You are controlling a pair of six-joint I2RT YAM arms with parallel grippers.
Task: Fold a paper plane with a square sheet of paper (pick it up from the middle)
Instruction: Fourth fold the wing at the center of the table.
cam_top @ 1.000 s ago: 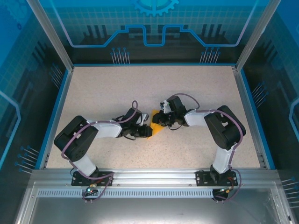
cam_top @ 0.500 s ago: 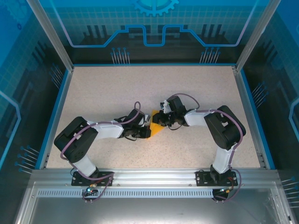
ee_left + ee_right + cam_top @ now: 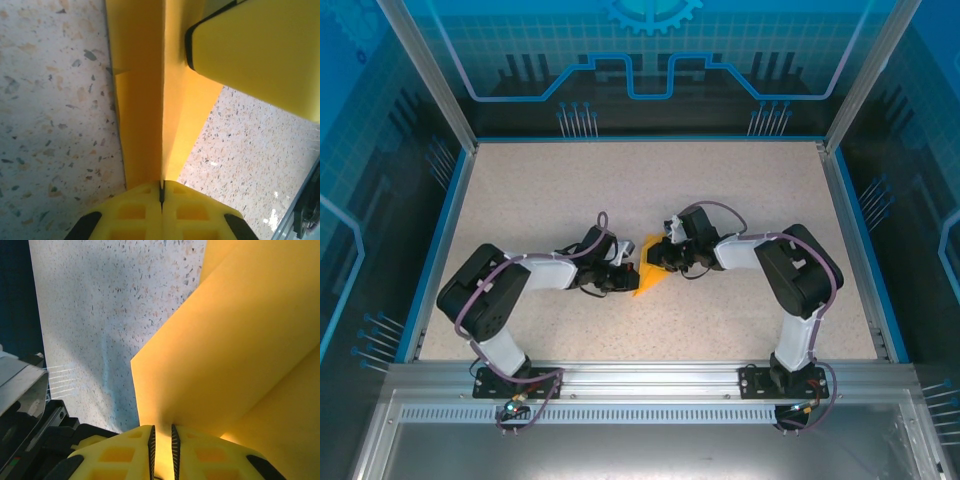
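Observation:
The square sheet of paper is folded into an orange-yellow paper plane [image 3: 648,276], pointed, with a centre crease, held between both grippers at mid-table. My left gripper [image 3: 626,273] is at its left end. In the left wrist view that gripper [image 3: 161,189] is shut on the upright centre crease of the plane [image 3: 142,100], whose flaps spread to either side over the table. My right gripper [image 3: 660,259] holds the far right side. Its jaws [image 3: 162,435] are slightly open at a flap of the plane [image 3: 240,340]. One of the right gripper's yellow fingers [image 3: 260,50] presses on the paper.
The speckled table [image 3: 720,190] stretches around the arms, bounded by a blue rim [image 3: 650,138] and an aluminium rail [image 3: 650,372] at the near edge. The left arm's elbow [image 3: 485,290] and the right arm's elbow [image 3: 800,270] stand to either side.
My left gripper has shut on the crease and drawn slightly left. The paper now looks narrower and more upright from above. The right gripper has kept its place and grip.

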